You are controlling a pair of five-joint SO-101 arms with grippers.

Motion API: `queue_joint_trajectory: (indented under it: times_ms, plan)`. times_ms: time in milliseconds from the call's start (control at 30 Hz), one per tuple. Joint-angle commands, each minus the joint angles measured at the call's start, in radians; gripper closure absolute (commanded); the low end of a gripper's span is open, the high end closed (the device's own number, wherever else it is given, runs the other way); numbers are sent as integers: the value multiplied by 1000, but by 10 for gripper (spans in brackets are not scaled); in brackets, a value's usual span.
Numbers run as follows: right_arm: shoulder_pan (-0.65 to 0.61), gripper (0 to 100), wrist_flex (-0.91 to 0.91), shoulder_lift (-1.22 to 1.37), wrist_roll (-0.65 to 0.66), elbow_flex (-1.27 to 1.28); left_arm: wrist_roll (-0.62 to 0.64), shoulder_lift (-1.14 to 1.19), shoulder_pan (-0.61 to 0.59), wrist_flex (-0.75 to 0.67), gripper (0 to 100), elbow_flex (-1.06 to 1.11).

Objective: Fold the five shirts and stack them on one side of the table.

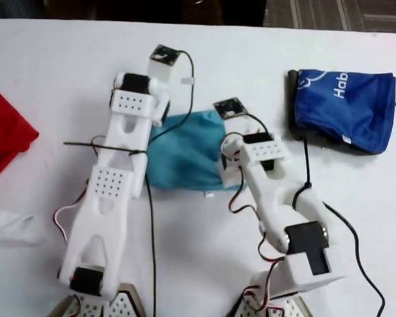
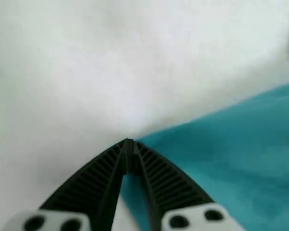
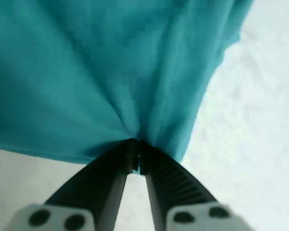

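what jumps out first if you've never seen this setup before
The teal shirt spread in the middle of the white table draws the eye first. The left pincer is shut on its edge and the right pincer is shut on a bunched fold of it. Next come a folded blue shirt toward the table's far right and a red shirt at its left edge.

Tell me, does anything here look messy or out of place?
Slightly: the folded blue fabric shirt sits askew on a dark cloth beneath it, and the red cloth shirt lies rumpled and unfolded at far left.
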Motion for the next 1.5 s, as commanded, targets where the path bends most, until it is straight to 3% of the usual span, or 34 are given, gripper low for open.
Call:
queue_joint_trajectory:
  times_ms: [0, 233, 433, 533, 733, 967, 1200, 1333, 1467]
  plan:
    - [38, 975, 36, 4, 5, -34, 2, -44, -8, -51, 974, 58]
    - [36, 975, 36, -1, 58, -43, 2, -60, -31, -54, 974, 45]
    - [38, 975, 88, -145, 58, -86, 2, -83, -48, 117, 973, -183]
    - [39, 975, 139, -252, 51, -147, 2, -160, -61, 133, 973, -94]
    - [90, 975, 125, -288, 49, -307, 5, -394, -84, 133, 973, 188]
    - [90, 975, 128, 24, 49, -594, 6, -766, -11, 97, 972, 835]
    - [88, 975, 232, 367, 48, -925, 18, -1066, 3, -331, 972, 1512]
    - [85, 975, 321, 496, -8, -1119, 20, -1162, 35, -474, 972, 1704]
    - [41, 975, 429, 576, -18, -1310, 21, -1177, 54, -532, 972, 1753]
